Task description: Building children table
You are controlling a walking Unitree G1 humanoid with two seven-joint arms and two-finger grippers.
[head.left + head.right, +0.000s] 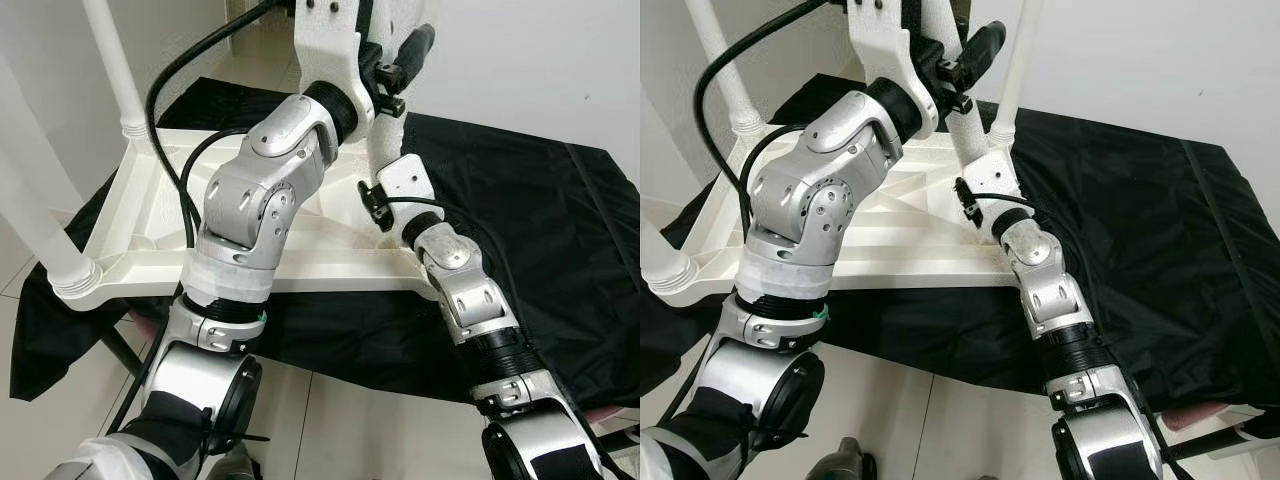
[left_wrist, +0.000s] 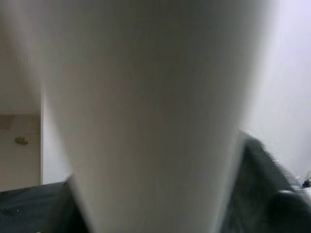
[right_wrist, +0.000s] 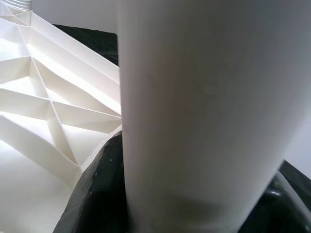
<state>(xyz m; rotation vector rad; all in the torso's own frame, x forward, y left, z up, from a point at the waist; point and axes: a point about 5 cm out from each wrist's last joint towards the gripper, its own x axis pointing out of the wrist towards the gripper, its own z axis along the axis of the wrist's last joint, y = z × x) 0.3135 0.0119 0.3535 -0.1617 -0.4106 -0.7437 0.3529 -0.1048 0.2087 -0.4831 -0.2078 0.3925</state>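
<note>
An upturned white plastic tabletop [image 1: 330, 250], ribbed underside facing up, is being shown in the centre left of the left eye view, lying on a black cloth [image 1: 520, 220] spread across the right and lower parts of the frame. Two white legs [image 1: 110, 60] are being seen standing upright from its corners at the upper left and left edge. A further white leg [image 1: 1015, 75] is being shown at the top centre of the right eye view, where both silver arms are being raised. The right gripper [image 1: 975, 50] is being seen beside that leg, and a white leg [image 3: 199, 116] is being presented very close in the right wrist view, apparently held, though the fingers' spread cannot be told. The left gripper's state likewise cannot be told; a blurred white shaft [image 2: 146, 116] is being shown in its wrist view.
</note>
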